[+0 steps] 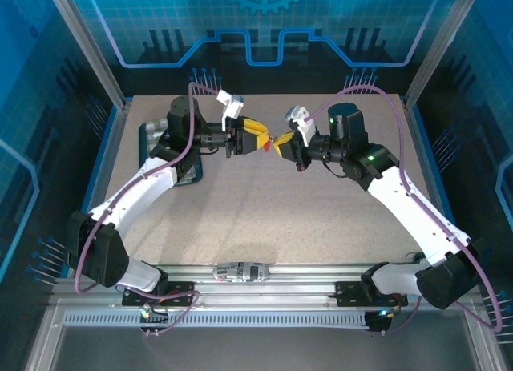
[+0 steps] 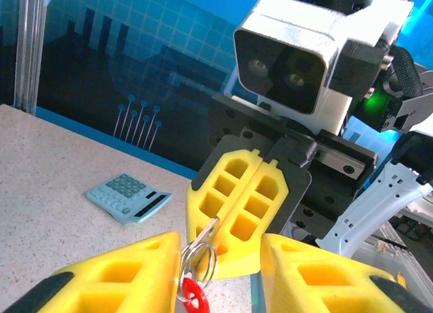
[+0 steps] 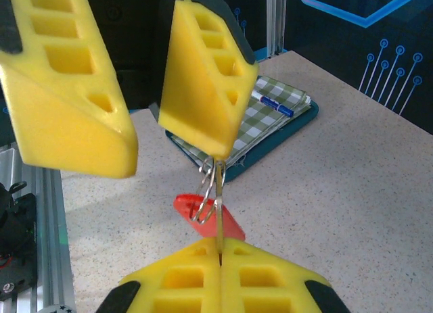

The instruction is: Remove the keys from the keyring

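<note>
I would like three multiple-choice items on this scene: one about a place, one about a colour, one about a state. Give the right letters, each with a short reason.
1. Where is the keyring?
A) up between the two pincers
B) flat on the table
C) in a drawer

2. What colour is its tag?
A) blue
B) red
C) green

3. How is the right pincer?
A) wide open
B) shut on nothing
C) shut on the key

Answers:
1 A: it hangs above the table, between the left pincer and the right one.
2 B: the plastic is plainly red.
3 C: the metal key enters its closed seam.
</note>
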Robot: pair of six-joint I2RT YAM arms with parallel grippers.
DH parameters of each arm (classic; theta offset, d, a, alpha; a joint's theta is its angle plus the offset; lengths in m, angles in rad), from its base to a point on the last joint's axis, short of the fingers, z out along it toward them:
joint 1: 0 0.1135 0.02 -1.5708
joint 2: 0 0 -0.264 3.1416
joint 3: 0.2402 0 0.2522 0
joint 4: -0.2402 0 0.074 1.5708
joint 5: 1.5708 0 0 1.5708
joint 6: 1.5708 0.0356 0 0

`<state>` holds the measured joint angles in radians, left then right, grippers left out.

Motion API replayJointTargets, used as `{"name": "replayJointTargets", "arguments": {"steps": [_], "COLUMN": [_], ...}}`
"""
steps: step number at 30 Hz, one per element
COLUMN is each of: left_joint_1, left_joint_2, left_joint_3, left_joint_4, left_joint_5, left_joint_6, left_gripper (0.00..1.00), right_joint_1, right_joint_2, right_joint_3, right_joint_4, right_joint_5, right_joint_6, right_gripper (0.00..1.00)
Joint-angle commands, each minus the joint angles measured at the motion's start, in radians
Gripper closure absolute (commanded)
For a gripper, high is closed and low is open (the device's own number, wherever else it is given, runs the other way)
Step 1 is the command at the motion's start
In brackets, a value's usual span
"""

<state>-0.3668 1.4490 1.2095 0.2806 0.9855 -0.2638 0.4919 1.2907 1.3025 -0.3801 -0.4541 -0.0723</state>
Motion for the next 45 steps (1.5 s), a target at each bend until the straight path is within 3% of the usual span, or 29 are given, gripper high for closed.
{"name": "replayJointTargets", "arguments": {"steps": [1,4,9,18,28,45], "left_joint_1": [-0.004,-0.004,0.005,0.005,0.015,0.006], "left_joint_2": [0.009,0.007,-0.006,-0.019,-0.037,-0.027], "left_joint_3": [0.033,0.032,0.009,-0.012,-0.04,-0.033], "left_joint_4": [-0.025,-0.027,-0.001,-0.005,0.022,0.068], "left_joint_5": [0.024,0.017,-0.024,-0.035,-0.099,-0.014], "left_joint_6": [0.017,0.02,0.014,0.024,0.012,-0.035], "left_gripper": [0.69,0.7,0.6,0.52,0.51,0.49], "right_joint_1": [0.008,0.008,0.008,0.008,0.008,0.008], "right_joint_2": [-0.014,-0.016,-0.021,-0.021,-0.033,-0.026], "right_joint_3": [0.017,0.013,0.007,0.01,0.002,-0.002], "right_joint_4": [0.029,0.03,0.032,0.039,0.05,0.069], "right_joint_5": [-0.018,-0.018,-0.019,-0.026,-0.034,-0.051], "right_joint_6": [-0.006,-0.006,-0.008,-0.003,0.0,0.014], "right_gripper": [1.0,1.0,1.0,1.0,1.0,1.0]}}
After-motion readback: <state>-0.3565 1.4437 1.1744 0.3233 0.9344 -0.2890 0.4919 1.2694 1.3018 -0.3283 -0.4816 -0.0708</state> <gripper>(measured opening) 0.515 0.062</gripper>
